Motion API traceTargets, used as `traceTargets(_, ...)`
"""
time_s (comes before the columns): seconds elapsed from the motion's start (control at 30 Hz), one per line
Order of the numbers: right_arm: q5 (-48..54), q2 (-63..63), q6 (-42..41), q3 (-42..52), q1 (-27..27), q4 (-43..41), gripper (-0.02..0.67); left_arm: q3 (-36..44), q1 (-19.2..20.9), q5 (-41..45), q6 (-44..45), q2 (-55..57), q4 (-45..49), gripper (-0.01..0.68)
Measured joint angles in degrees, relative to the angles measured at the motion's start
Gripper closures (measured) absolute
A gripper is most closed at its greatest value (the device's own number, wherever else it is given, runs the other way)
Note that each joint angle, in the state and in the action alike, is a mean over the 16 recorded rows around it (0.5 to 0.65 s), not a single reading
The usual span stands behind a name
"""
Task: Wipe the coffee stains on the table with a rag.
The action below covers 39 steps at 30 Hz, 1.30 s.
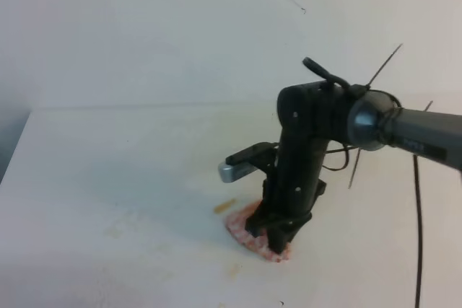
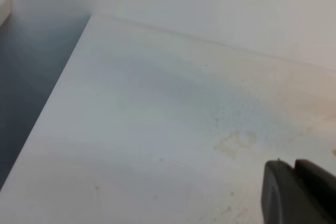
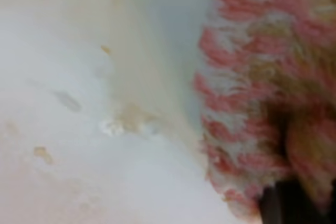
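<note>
Pressing the rag (image 1: 254, 234) onto the table (image 1: 108, 178), our right gripper (image 1: 278, 234) clamps it, hiding stains; left gripper (image 2: 299, 192) state unclear.

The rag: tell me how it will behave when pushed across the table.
The rag looks soft and floppy: it lies flattened under the right gripper, so it will probably drag and bunch rather than slide stiffly. Its fuzzy pile suggests it grips the table somewhat and soaks up the coffee stains.
</note>
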Motion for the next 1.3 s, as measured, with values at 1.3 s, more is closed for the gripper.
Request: traceTargets(1.3, -12.6, -4.1, -13.3, 2.9, -0.8, 17.6, 0.608, 0.0, 0.0, 0.0, 0.0, -0.1, 0.0, 0.673)
